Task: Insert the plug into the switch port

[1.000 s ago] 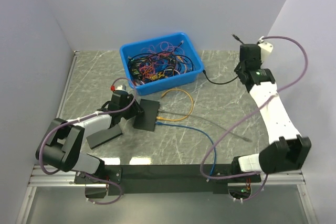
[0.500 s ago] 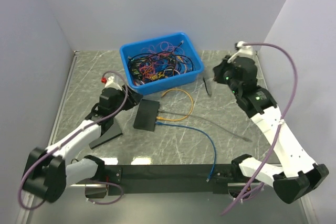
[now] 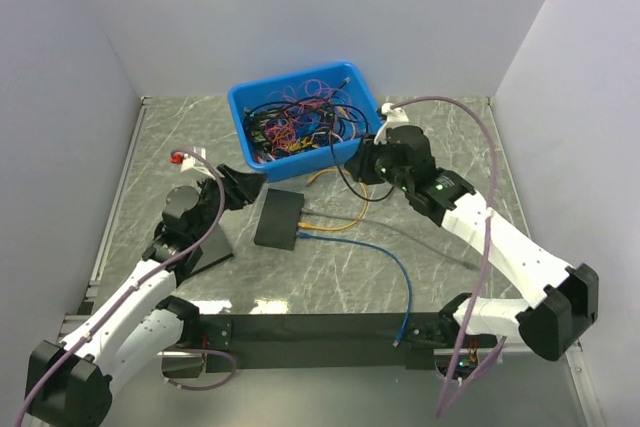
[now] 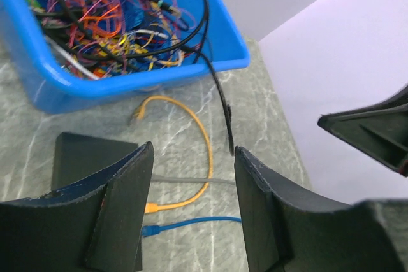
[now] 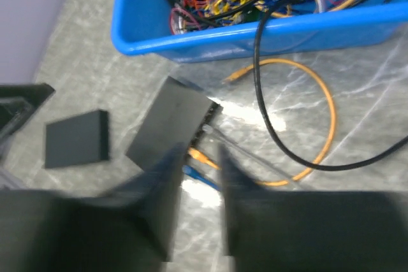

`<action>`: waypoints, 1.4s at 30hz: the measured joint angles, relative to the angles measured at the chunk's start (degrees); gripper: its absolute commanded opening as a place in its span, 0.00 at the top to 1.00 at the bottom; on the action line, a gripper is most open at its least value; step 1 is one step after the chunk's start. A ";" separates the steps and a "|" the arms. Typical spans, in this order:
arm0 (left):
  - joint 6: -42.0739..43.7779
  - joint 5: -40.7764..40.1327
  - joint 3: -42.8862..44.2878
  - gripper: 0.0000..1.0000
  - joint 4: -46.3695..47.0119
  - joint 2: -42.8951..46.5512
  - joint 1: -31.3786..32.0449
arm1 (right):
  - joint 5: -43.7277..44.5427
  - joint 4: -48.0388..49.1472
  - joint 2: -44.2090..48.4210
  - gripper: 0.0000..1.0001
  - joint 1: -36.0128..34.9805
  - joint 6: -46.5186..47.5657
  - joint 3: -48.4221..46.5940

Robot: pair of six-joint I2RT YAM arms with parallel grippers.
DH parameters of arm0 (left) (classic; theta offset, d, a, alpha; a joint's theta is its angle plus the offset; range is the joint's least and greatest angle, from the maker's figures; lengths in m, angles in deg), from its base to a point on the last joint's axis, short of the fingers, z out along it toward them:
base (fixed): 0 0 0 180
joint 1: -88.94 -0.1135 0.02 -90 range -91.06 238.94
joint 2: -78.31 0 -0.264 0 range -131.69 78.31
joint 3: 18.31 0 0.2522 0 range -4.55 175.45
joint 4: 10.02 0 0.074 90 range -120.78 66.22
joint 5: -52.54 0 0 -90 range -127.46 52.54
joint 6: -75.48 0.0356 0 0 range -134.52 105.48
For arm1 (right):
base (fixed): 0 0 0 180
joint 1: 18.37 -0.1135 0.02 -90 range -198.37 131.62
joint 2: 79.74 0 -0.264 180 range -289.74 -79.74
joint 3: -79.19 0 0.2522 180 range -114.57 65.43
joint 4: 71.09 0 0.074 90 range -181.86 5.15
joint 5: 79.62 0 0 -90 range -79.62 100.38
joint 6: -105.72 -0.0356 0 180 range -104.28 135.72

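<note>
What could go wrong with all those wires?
The loose black cable trails from the tangle in the blue plastic bin, so pulling it might drag others out. The flat black switch box lies unheld, with the left end effector and right end effector both open, so pushing a plug in could slide it or knock the orange cable loose.

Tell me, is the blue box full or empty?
Full: the blue box is packed with tangled coloured cables.

Blue bin [image 3: 330, 150] w/ tangled wires [image 3: 300, 117], black slab [image 5: 76, 138], maybe foam
</note>
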 measured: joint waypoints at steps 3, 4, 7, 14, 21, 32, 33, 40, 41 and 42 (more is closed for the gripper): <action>0.02 -0.70 -1.38 0.41 -0.39 0.11 0.04 | -1.20 2.97 -3.80 0.36 -0.11 -1.33 0.13; 0.02 -0.70 -1.70 0.42 -0.44 0.09 0.04 | -1.20 3.58 -5.29 0.33 -0.11 -1.57 0.04; 0.04 -0.70 -2.16 0.42 -1.29 0.09 0.04 | -1.01 3.93 -11.72 0.32 -0.11 -1.95 -1.62; 0.52 -1.57 -2.25 0.42 -2.43 0.98 0.04 | 0.52 3.93 -24.24 0.32 0.04 -1.90 -9.97; 0.87 -2.25 -2.80 0.42 -3.91 3.26 0.04 | 0.57 4.61 -32.04 0.34 2.08 -1.66 -15.32; 0.92 -2.64 -2.80 0.42 -4.94 3.48 0.04 | -0.44 4.81 -37.29 0.88 3.19 -1.49 -16.17; 0.92 -2.64 -2.80 0.42 -4.94 3.48 0.04 | -0.70 5.22 -37.22 0.92 3.19 -1.44 -16.17; 0.90 -2.78 -2.82 0.43 -4.59 3.06 0.04 | -1.79 6.71 -34.53 1.00 3.19 -1.36 -13.55; 0.90 -2.78 -2.82 0.43 -4.48 2.95 0.04 | -1.84 6.78 -33.53 1.00 3.19 -1.27 -12.70; 0.90 -2.78 -2.82 0.43 -4.39 2.78 0.04 | -1.79 6.75 -32.02 1.00 3.19 -1.20 -11.58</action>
